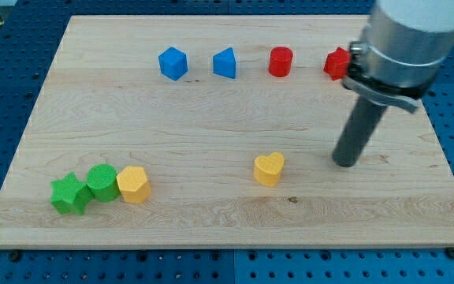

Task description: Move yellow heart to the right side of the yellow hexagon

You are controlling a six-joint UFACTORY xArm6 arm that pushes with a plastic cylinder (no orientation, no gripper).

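My tip (344,163) rests on the pale wooden board (211,118) near its right edge, to the right of the yellow heart block (269,169) and apart from it; the rod has no pincer. The yellow hexagon block (133,184) sits near the bottom-left corner, touching the green cylinder block (101,181) beside the green star block (69,194). Heart is mid-board toward the bottom edge, well right of the hexagon.

red star block (336,63) partly hidden behind the arm (400,47); arm's upper part cut off by view's top
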